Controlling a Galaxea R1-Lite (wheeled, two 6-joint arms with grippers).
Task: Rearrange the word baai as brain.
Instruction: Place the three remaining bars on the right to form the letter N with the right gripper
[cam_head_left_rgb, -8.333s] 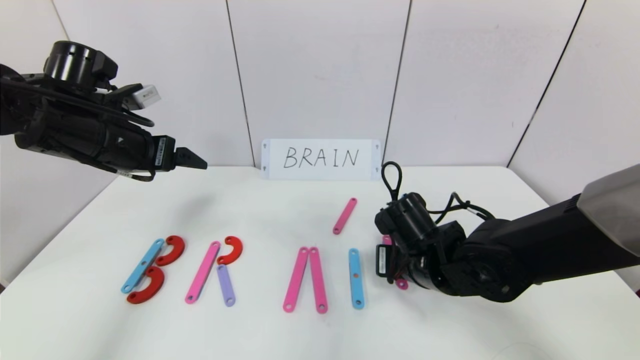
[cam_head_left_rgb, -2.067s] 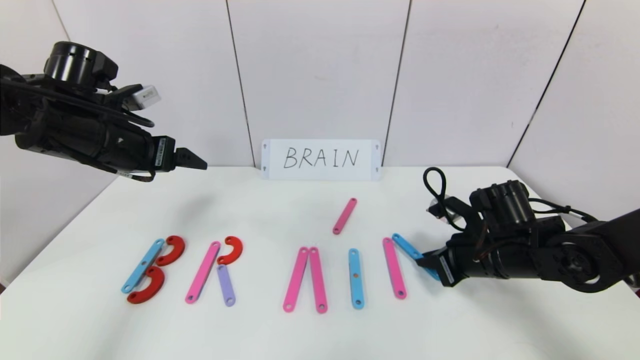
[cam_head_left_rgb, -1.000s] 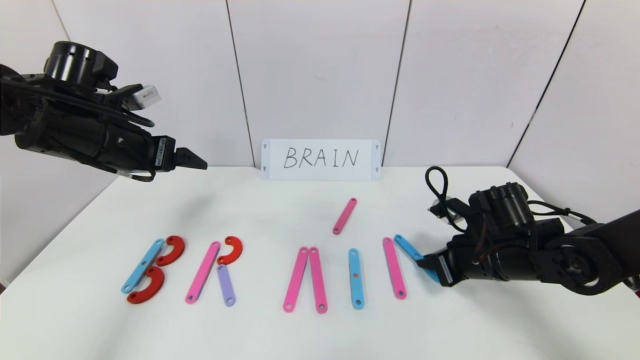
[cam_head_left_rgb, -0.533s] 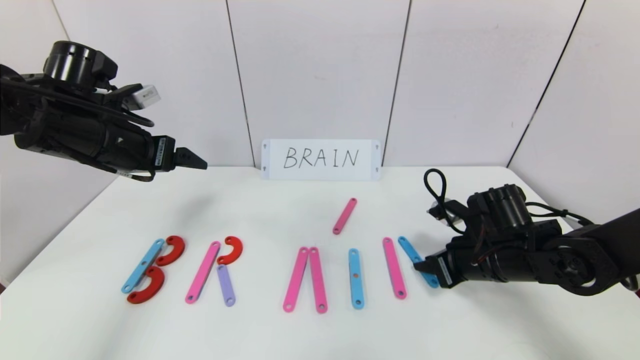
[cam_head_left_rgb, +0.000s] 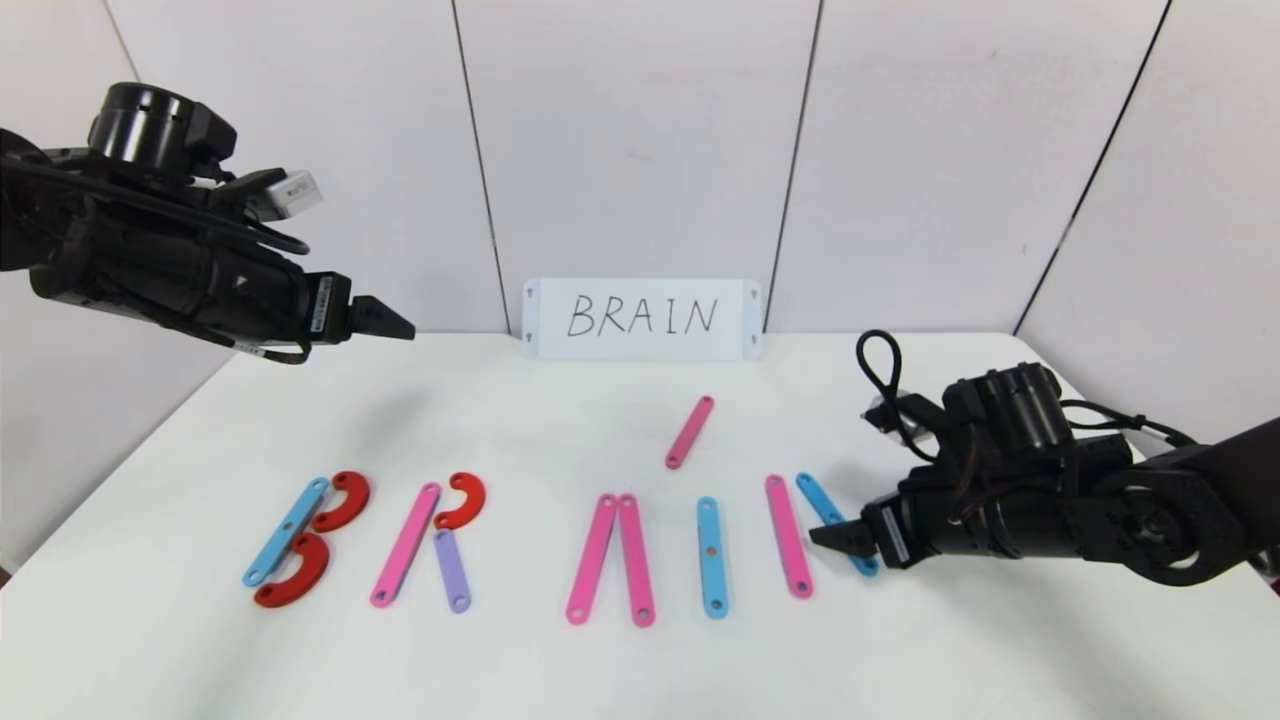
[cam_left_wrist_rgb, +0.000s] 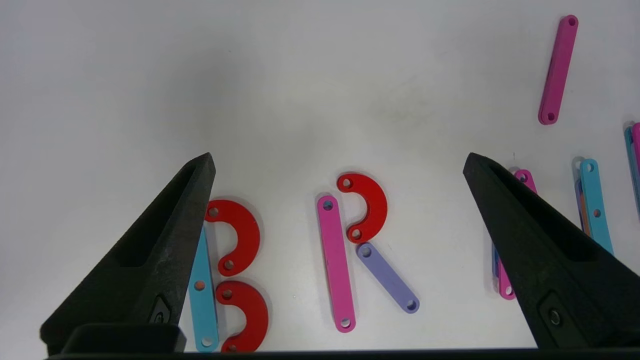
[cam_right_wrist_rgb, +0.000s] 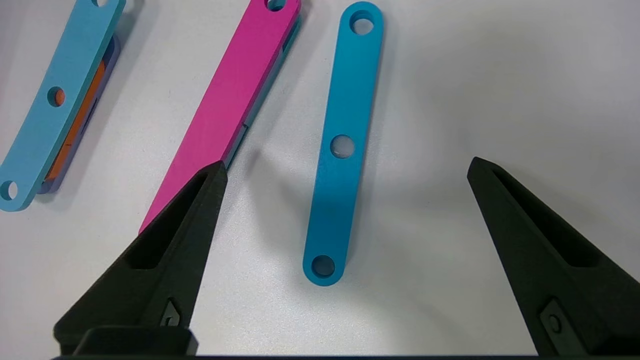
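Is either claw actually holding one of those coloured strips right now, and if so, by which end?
Nothing is held. The right claw stands open over the blue strip, which lies flat on the table. The left claw hangs open, high above the letters.

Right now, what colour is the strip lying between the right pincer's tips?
Blue; the strip shows best in the right wrist view.

Five pink strips (cam_head_left_rgb: 686, 432), three blue (cam_head_left_rgb: 712, 556), one purple (cam_head_left_rgb: 451, 570), three red curves (cam_head_left_rgb: 341, 500).

I am wearing matte black arm housings, looped black cables, white label stickers, and pointed black fingers (cam_right_wrist_rgb: 170, 260) bearing small recessed screws.
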